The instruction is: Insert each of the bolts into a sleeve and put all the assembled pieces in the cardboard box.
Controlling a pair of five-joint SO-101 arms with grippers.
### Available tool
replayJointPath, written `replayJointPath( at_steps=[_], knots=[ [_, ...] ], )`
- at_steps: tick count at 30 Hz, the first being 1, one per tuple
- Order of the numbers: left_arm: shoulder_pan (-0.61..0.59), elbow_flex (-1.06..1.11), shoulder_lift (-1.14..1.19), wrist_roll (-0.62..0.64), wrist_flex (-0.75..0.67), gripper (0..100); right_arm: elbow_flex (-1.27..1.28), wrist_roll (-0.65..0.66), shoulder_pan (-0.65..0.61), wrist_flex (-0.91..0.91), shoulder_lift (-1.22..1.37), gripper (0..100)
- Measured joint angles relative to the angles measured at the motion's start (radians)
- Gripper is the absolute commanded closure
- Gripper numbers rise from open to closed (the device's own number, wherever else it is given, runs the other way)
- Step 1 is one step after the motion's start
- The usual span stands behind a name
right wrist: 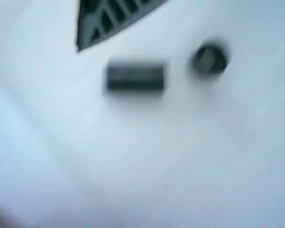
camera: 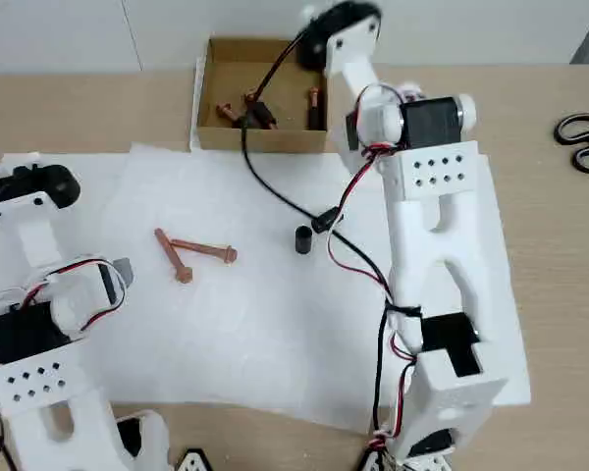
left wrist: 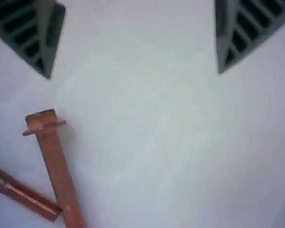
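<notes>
Two copper bolts lie on a white foam sheet (camera: 245,324) in a V, their plain ends meeting and their heads apart: the longer bolt (camera: 201,248) and the shorter bolt (camera: 172,257). Well to their right on the same sheet sits a black sleeve (camera: 303,238), just beside a black cable (camera: 275,196) that runs across the sheet. The cardboard box (camera: 204,98) stands beyond the sheet's far edge. It is open-topped and holds bolt-and-sleeve pieces (camera: 315,106) on its floor.

The sheet covers most of a pale wooden worktop (camera: 550,216). A pair of scissors (camera: 584,137) rests on the bare wood at the right, and a white wall rises behind.

The high view does not show how the tools stand. The left wrist view does: the left tool (left wrist: 133,71) is spread wide and hangs over bare sheet, near the flanged head of one bolt but not touching either. That view also shows the bolts' plain ends touching.

The right wrist view looks down on two sleeves close together, a lying sleeve (right wrist: 135,78) on its side and an end-on sleeve (right wrist: 209,59) with its bore facing up. The right tool (right wrist: 114,21) hangs near them. I cannot tell whether it is spread or pressed together.
</notes>
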Motion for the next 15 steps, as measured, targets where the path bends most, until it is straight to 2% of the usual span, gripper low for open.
replayJointPath(
  at_steps=[8, 15],
  knots=[
    [0.0, 0.0, 0.0, 0.0, 0.009, 79, 0.16, 0.0, -0.012, 0.031, -0.066, 79.9],
    [0.0, 0.0, 0.0, 0.0, 0.009, 79, 0.261, -0.068, -0.04, 0.029, -0.031, 79.8]
  ],
)
